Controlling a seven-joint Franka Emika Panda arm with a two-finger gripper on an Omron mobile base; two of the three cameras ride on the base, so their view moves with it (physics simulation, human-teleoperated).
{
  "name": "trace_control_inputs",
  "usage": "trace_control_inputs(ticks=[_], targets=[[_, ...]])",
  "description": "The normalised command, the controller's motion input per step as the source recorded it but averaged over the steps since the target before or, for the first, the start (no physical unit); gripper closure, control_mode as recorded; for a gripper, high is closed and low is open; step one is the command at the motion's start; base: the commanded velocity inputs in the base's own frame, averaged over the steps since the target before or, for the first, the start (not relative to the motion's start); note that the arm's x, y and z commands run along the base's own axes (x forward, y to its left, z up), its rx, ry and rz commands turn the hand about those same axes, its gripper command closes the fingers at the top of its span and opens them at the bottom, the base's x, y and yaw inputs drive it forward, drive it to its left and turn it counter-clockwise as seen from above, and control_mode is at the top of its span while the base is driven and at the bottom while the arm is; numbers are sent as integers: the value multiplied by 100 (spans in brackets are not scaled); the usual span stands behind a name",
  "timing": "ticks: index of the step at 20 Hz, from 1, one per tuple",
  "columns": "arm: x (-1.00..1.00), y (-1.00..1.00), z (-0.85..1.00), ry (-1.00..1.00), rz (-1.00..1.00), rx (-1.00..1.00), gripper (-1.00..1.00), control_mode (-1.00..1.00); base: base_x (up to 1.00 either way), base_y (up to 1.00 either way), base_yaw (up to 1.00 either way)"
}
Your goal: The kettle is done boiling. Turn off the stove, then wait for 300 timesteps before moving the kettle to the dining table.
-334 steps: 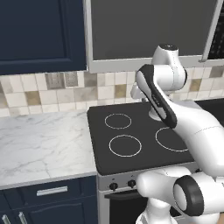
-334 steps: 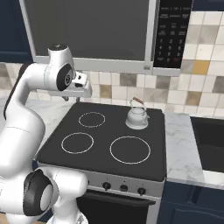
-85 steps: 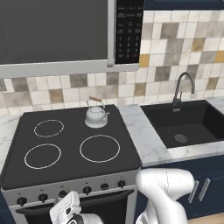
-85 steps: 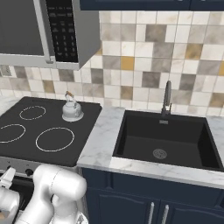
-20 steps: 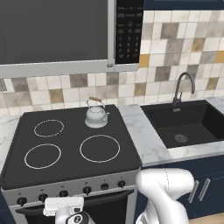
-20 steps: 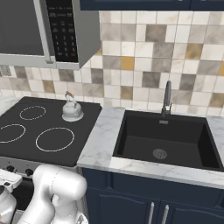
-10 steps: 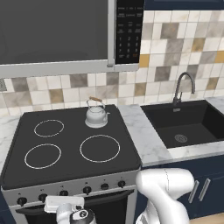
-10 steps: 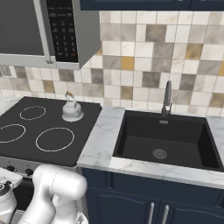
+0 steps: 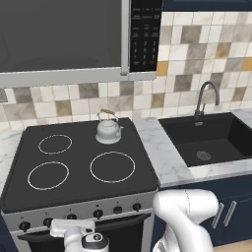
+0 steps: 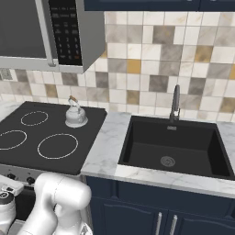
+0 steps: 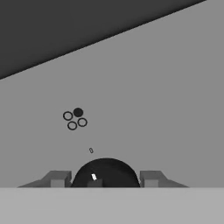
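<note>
**Q:** At the range front, where does your gripper stand relative to the knob?

**A:** Look at the hand view: a round black knob sits squarely between the two finger tips, one on each side, so it lies straight ahead along your approach. You cannot tell whether the pads touch it; the jaws stand apart by about the knob's width, neither fully released nor visibly clenched. A four-ring burner mark on the grey panel above has one ring filled.

**Q:** And the task's things?

**A:** The kettle stands upright on the rear right burner of the stove, its arched handle on top, well above and behind your hand, which is low by the knob row. Judge the knob turn first; the kettle comes later.
</note>
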Motion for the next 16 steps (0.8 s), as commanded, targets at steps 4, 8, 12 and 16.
trace_control_inputs(ticks=[4, 8, 12, 16], targets=[[0, -1, -8, 5, 0, 10, -100, -100, 0, 0, 0], [-6, 0, 0, -1, 0, 0, -100, -100, 0, 0, 0], [-30, 0, 0, -1, 0, 0, -100, -100, 0, 0, 0], [-38, 0, 0, -2, -1, 0, -100, -100, 0, 0, 0]])
